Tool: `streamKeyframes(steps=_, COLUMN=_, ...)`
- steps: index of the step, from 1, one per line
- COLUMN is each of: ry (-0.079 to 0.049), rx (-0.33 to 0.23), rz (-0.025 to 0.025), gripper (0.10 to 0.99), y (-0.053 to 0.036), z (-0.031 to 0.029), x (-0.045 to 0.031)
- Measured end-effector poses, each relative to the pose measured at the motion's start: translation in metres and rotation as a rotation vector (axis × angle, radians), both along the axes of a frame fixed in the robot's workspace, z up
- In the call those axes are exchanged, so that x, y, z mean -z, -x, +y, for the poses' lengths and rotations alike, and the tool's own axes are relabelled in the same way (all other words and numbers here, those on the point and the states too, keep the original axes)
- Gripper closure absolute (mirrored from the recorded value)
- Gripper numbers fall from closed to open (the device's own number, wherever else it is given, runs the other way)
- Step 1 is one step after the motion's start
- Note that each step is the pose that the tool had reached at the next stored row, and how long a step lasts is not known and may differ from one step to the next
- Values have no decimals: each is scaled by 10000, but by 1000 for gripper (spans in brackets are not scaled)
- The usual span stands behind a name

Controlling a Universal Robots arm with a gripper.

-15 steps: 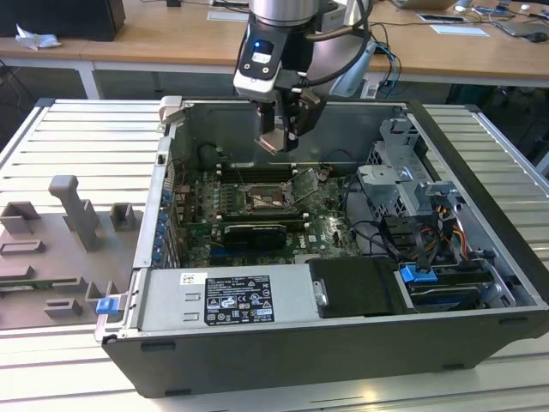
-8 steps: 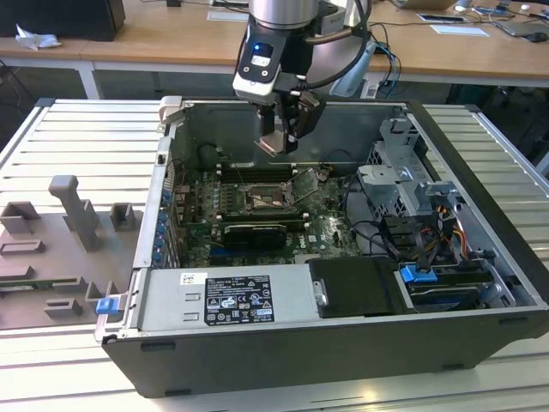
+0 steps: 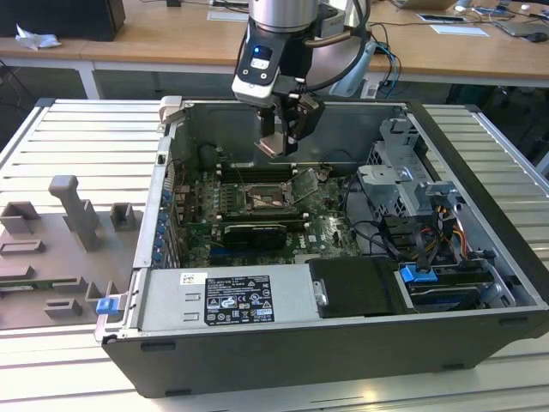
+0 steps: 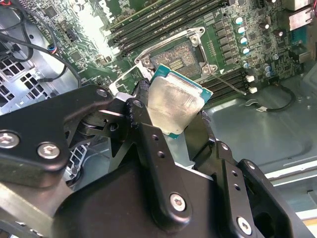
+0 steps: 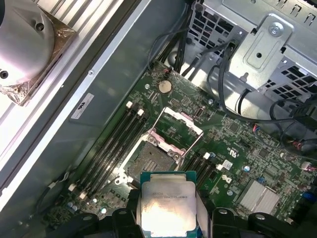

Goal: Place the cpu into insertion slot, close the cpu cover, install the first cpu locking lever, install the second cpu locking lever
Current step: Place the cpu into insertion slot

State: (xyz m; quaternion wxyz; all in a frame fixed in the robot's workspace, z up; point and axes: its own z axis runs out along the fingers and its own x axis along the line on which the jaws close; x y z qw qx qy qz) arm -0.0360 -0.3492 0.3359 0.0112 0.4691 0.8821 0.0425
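Second wrist view: tool (image 4: 172, 113) grips cpu (image 4: 177, 99) above insertion slot (image 4: 181, 54), memory slots (image 4: 148, 22) beside.

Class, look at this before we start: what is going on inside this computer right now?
The robot arm's gripper is shut on the cpu and holds it in the air above the motherboard inside the open computer case. The insertion slot is bare, and the cpu cover is swung open beside it. The chip is not yet seated.

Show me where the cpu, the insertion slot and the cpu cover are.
cpu (image 5: 166, 208), first wrist view, metal top.
insertion slot (image 5: 148, 162), first wrist view, dark centre.
cpu cover (image 5: 186, 119), first wrist view, frame bar.
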Motion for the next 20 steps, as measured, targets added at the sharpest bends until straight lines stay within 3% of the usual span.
streamKeyframes(steps=20, ry=-1, rx=253, rz=4, gripper=553, y=0, z=0, x=80)
